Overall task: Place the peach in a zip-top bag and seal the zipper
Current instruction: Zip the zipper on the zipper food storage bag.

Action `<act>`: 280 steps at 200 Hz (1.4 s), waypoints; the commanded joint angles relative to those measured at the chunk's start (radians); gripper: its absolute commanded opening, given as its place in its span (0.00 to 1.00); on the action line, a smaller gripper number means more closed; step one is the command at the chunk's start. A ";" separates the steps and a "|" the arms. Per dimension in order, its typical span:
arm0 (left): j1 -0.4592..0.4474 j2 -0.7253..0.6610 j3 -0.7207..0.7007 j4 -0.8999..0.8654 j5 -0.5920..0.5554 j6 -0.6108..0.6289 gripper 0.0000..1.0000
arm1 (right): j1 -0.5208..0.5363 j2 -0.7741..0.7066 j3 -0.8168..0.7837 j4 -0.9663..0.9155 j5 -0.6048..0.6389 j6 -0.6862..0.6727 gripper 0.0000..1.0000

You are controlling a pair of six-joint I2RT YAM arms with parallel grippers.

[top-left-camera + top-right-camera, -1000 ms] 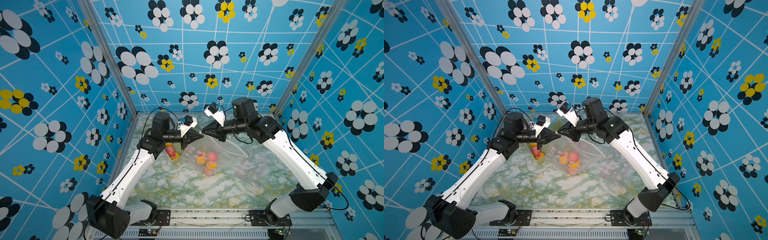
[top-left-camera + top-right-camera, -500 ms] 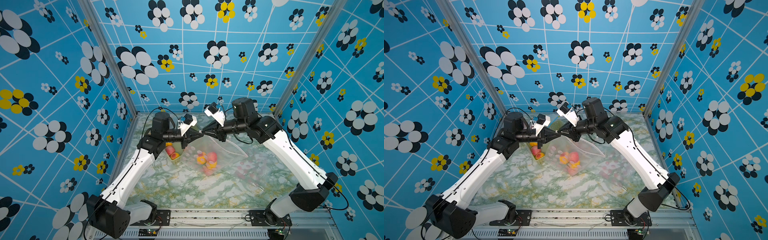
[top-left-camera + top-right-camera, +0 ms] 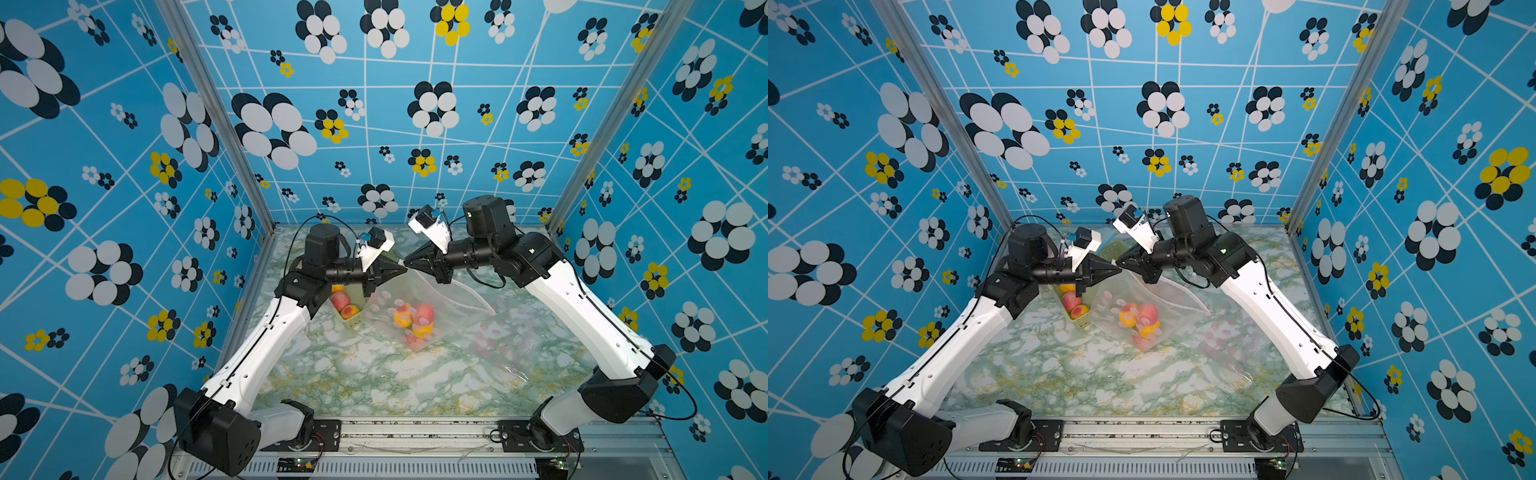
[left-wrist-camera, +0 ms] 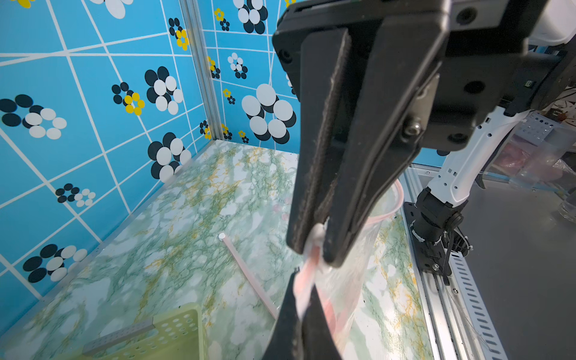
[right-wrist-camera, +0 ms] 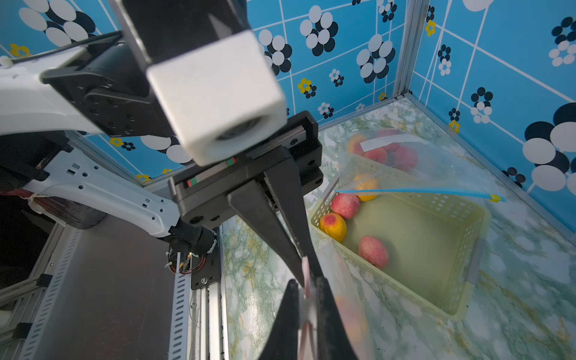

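Observation:
A clear zip-top bag (image 3: pixel 451 299) (image 3: pixel 1169 297) hangs over the marble table, and several peaches (image 3: pixel 415 322) (image 3: pixel 1142 320) lie in its bottom. My left gripper (image 3: pixel 398 270) (image 4: pixel 304 288) and right gripper (image 3: pixel 410 262) (image 5: pixel 308 288) meet tip to tip at the bag's raised corner. In the left wrist view my left gripper is shut on the pink zipper strip (image 4: pixel 307 274). Right beside it, the right gripper's fingers (image 4: pixel 352 199) pinch a white tab (image 4: pixel 316 238) on the same strip. The zipper's far part (image 4: pixel 249 274) runs down toward the table.
A pale green basket (image 3: pixel 353 322) (image 5: pixel 461 299) with loose peaches (image 5: pixel 373 251) stands under the left wrist. Behind it lies a second bag with a blue zipper (image 5: pixel 420 191) and fruit inside. Another clear bag (image 3: pixel 498 338) lies flat on the table's right side. Patterned walls enclose three sides.
The right gripper has closed a little more on the zipper, without moving from its place. The left arm and the bag have barely moved.

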 commanded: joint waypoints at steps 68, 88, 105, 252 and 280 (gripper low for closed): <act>0.029 -0.003 -0.024 0.010 -0.021 -0.030 0.00 | 0.005 -0.062 -0.036 -0.089 0.077 -0.057 0.00; 0.033 -0.012 -0.036 0.009 -0.028 -0.027 0.00 | 0.006 -0.068 -0.036 -0.114 0.093 -0.069 0.00; 0.042 -0.016 -0.043 0.010 -0.033 -0.028 0.00 | 0.006 -0.072 -0.038 -0.132 0.110 -0.076 0.00; 0.132 -0.094 -0.124 0.118 -0.234 -0.196 0.00 | -0.004 -0.203 -0.169 -0.138 0.274 -0.070 0.00; 0.154 -0.125 -0.145 0.128 -0.305 -0.243 0.00 | -0.022 -0.239 -0.224 -0.106 0.295 -0.052 0.00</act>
